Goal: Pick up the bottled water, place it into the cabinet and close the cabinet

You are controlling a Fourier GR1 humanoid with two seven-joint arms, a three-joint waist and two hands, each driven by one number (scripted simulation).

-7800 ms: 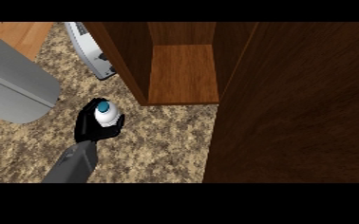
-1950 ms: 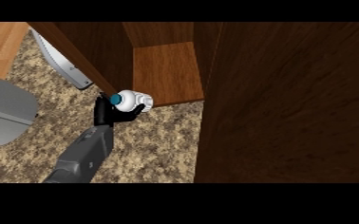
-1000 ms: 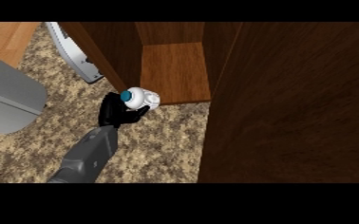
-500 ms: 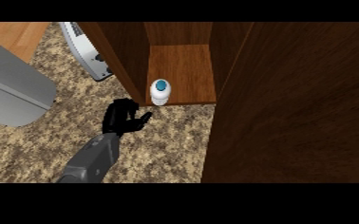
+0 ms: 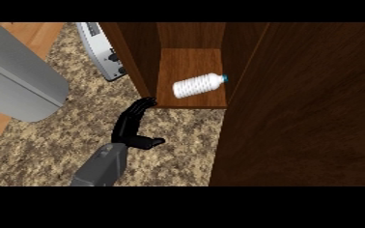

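Note:
The bottled water point(image 5: 196, 86), white with a blue cap, lies on its side on the cabinet's wooden floor point(image 5: 191, 60), cap pointing right. The cabinet stands open, and its dark door point(image 5: 299, 106) fills the right of the head view. My left hand point(image 5: 133, 125) is over the granite counter just in front of the cabinet's left front corner. Its fingers are straight and point toward the cabinet, the thumb sticks out to the right, and it holds nothing. A short gap separates its fingertips from the bottle. My right hand does not show.
A silver toaster point(image 5: 103, 53) stands left of the cabinet's side wall point(image 5: 139, 58). A large grey rounded object point(image 5: 28, 84) sits at the far left. Speckled granite counter point(image 5: 178, 145) spreads below the cabinet.
The bottle, held in my left hand earlier and upright in the cabinet half a second ago, now lies tipped over on its side. My hand has let go and drawn back.

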